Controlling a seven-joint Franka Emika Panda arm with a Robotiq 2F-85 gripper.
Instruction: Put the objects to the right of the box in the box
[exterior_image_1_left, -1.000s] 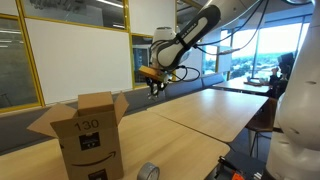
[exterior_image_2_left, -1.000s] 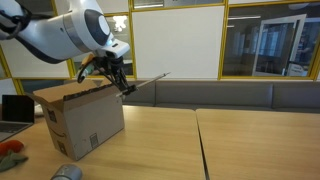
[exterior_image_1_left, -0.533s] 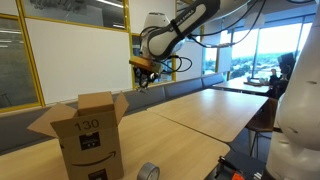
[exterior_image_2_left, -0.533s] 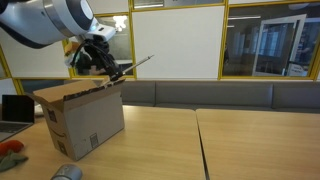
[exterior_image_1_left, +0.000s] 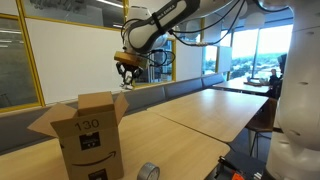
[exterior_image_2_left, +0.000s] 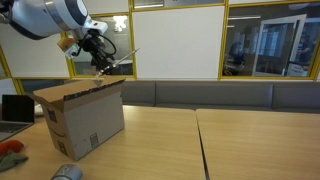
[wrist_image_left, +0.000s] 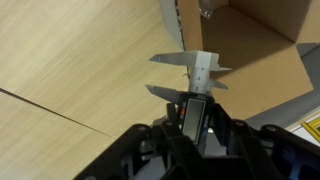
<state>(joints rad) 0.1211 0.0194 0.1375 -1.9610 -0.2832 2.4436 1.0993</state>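
— One caliper (wrist_image_left: 192, 75), clamped in the gripper (wrist_image_left: 196, 112), hangs just short of the open cardboard box (wrist_image_left: 265, 70).
— Then it should be centred over the opening and lowered before release.

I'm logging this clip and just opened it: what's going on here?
The robot arm's gripper is shut on a caliper and holds it in the air roughly above the open cardboard box. The caliper is not in the box yet. A roll of tape lies on the table beside the box.
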